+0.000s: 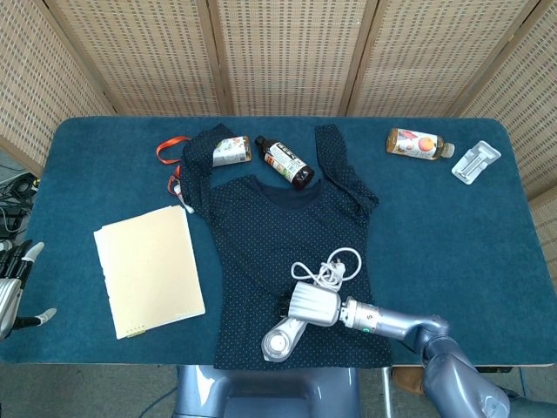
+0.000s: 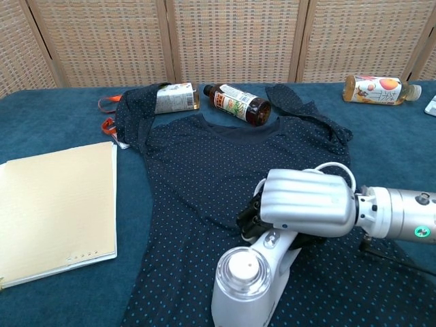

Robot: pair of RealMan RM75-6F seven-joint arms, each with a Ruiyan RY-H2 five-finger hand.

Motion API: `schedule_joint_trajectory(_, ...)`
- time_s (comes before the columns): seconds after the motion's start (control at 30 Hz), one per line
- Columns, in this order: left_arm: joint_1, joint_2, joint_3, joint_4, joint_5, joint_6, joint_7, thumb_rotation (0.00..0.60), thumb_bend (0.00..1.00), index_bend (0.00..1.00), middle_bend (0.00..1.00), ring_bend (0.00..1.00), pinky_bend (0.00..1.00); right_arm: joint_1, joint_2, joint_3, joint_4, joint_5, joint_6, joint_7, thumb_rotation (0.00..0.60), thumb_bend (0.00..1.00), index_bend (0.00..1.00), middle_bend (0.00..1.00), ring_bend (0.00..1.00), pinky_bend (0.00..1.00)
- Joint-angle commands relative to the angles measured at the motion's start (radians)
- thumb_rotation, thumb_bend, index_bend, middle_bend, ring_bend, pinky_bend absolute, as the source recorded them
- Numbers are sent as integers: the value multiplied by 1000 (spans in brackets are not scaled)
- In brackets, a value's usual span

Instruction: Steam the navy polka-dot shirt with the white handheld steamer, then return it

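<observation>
1. Head view: your right hand [image 1: 313, 304] grips the steamer [image 1: 280, 340] low on the shirt [image 1: 287, 252], near its hem, its cord [image 1: 328, 270] looped just behind.
2. Your left hand [image 1: 13, 292] hovers over the tabletop's [image 1: 452, 235] left edge, fingers apart, holding nothing.
3. Chest view: the steamer's head points toward you.

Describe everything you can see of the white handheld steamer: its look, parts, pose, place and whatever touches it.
The white handheld steamer looks like glossy plastic, with a rounded body, a round grey-centred cap at one end and a handle. The right hand grips the handle. It lies low over the navy polka-dot shirt near the hem, and its white cord loops on the fabric behind it.
</observation>
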Motion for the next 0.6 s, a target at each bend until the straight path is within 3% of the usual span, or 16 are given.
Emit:
schedule_joint_trajectory(0.03,0,1,0,-2,2,1,-1,600,0,0,0,0,0,-4,17,1,18,6,-17,-4,600,1000,822,626,682,1000)
schedule_joint_trajectory(0.6,-3,0,1,-7,1,-4,6,600,0,0,0,0,0,-58,92,40,101,76,-107,48,600,1000,822,626,683,1000)
